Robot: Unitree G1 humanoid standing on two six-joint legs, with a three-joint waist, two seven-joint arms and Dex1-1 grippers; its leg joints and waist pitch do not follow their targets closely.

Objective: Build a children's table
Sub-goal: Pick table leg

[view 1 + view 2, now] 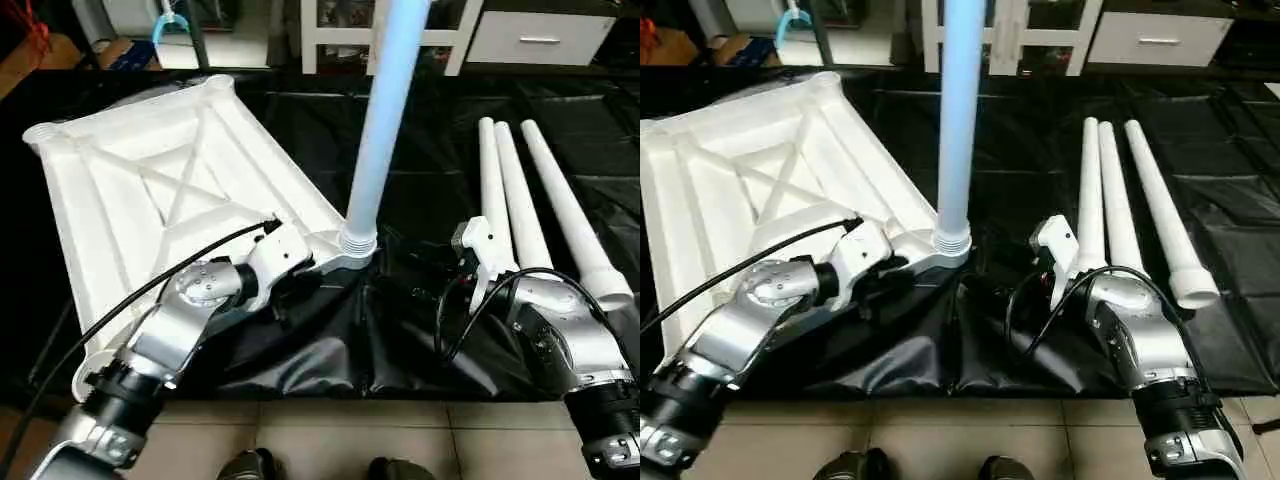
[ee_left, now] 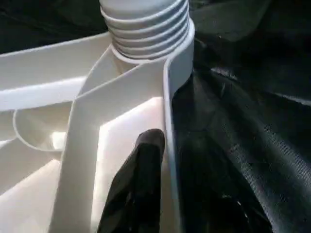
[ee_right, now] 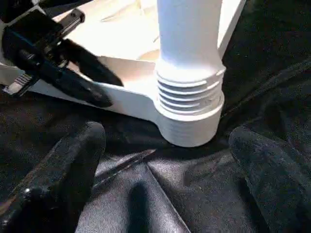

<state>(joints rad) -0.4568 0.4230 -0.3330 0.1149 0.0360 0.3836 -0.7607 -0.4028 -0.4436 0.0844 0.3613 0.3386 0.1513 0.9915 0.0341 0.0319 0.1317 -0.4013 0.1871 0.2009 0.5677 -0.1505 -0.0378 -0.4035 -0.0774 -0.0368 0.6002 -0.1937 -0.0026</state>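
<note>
The white tabletop [image 1: 150, 180] lies upside down on black cloth, its X ribs facing up. One white leg [image 1: 385, 120] stands upright in the near right corner socket [image 1: 355, 255], its threaded base showing above the socket [image 3: 189, 121]. Three more legs [image 1: 520, 190] lie side by side to the right. My left gripper [image 1: 308, 275] sits at the tabletop's rim just left of that socket. Its black fingers [image 3: 87, 65] stand slightly apart on either side of the rim wall. My right gripper [image 1: 415, 272] is wide open just above the cloth right of the socket, facing the leg's base and holding nothing.
Black cloth [image 1: 420, 340] covers the work area and ends at a tiled floor [image 1: 330, 440] in front. White shelving and a drawer unit [image 1: 540, 35] stand behind. A black cable [image 1: 150, 290] runs along my left forearm.
</note>
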